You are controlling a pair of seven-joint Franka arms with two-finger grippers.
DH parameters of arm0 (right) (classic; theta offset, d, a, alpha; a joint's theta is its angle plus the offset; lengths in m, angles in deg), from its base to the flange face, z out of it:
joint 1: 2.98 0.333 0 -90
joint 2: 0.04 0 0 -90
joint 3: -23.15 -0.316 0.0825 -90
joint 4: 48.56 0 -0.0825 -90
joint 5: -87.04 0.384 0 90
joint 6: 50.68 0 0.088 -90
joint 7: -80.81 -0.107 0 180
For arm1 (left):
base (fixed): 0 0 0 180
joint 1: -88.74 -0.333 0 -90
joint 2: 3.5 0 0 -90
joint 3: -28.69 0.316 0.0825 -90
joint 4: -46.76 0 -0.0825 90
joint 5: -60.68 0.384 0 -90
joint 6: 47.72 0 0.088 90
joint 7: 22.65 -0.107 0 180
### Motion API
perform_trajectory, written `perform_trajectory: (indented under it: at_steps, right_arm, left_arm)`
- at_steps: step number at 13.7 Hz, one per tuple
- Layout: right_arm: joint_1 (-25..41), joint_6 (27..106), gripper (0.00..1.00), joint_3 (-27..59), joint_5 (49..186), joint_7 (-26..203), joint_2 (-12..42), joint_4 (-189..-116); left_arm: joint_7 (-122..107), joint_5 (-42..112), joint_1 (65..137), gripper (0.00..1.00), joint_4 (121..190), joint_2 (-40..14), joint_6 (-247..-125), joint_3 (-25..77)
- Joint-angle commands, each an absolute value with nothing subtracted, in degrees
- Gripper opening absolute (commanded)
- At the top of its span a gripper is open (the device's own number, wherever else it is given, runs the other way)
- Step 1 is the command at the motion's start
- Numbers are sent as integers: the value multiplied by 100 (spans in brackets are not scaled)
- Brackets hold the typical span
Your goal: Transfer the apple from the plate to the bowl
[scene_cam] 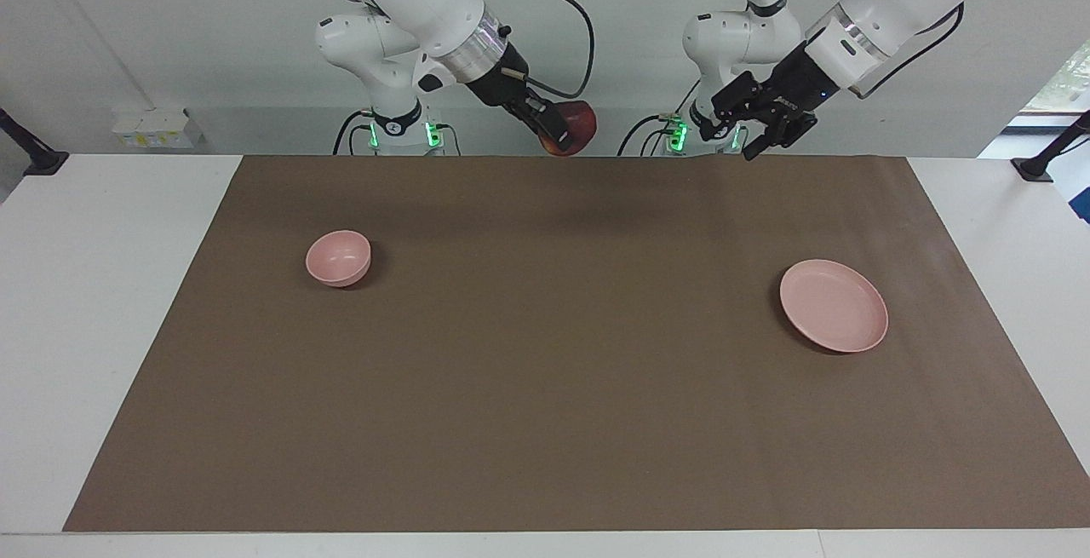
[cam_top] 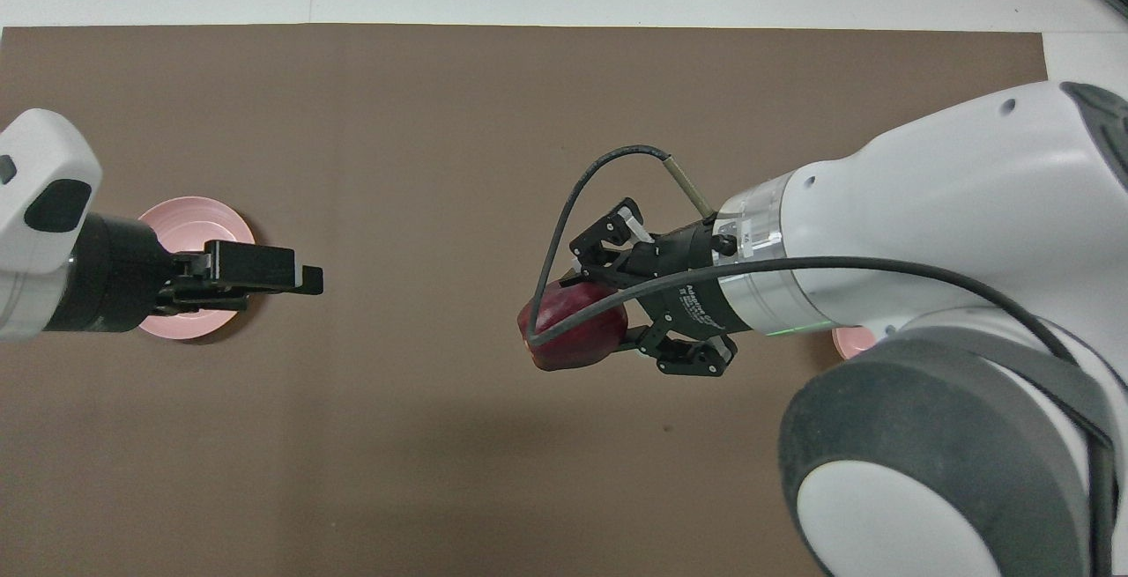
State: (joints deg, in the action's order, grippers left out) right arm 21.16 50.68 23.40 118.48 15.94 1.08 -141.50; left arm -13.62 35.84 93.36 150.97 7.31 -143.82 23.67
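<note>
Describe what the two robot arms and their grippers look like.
Both arms are glossy white with rounded links, dark grey joint caps and a silver wrist ring. Each ends in a black two-finger gripper, the right gripper and the left gripper. A black cable loops along each forearm. Green lights glow at both bases.

The right arm is reaching in from the upper left of the facing view, forearm slanting down toward the centre top, its pincer [scene_cam: 565,134] raised well above the tabletop and clamping its fingers around the apple [scene_cam: 577,127]. The left arm is angling down from the upper right of that view, its pincer [scene_cam: 762,128] hanging high in the air, empty, fingers pointing downward and inward.
</note>
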Motion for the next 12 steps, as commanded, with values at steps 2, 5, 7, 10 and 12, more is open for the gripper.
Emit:
perform_trajectory:
  at_steps: [2,5,7,10,12]
  right_arm:
    - [1786,4890,0,2315,11623,3173,75,-14120]
    - [1566,4398,0,2315,11018,4666,75,-14120]
    - [1330,4258,0,2333,10744,5388,57,-14120]
    - [970,4037,0,2333,10114,6722,-13,-14260]
    - [645,4107,0,2342,9629,7917,-110,-14479]
  left_arm:
    - [-1368,5256,9322,100,14880,678,-14097,2324]
    - [-1674,5584,9278,100,14819,661,-14149,2341]
    - [-1764,5594,9085,100,14356,433,-14002,2359]
    - [-1772,5620,9058,100,13625,143,-13378,2368]
    - [-1772,5611,9049,100,13404,37,-13280,2368]
